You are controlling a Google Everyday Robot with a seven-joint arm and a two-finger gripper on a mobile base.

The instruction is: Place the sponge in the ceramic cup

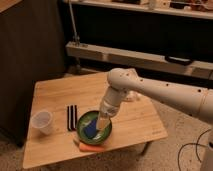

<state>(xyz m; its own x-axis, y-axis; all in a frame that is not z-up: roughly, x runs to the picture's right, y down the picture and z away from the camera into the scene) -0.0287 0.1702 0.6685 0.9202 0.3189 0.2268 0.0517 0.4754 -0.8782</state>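
The blue sponge (91, 129) lies inside the round green bowl (83, 120) at the table's front middle. My gripper (102, 123) hangs at the end of the white arm, reaching down toward the bowl but still well above the sponge, and is not touching it. The ceramic cup (42, 121), pale and handleless, stands upright near the table's left front, well apart from the bowl and the gripper.
An orange carrot-like stick (91, 147) lies along the front edge just below the bowl. Two black strips (72, 117) lie between cup and bowl. The wooden table (60, 90) is small; a dark panel stands to the left and shelving behind.
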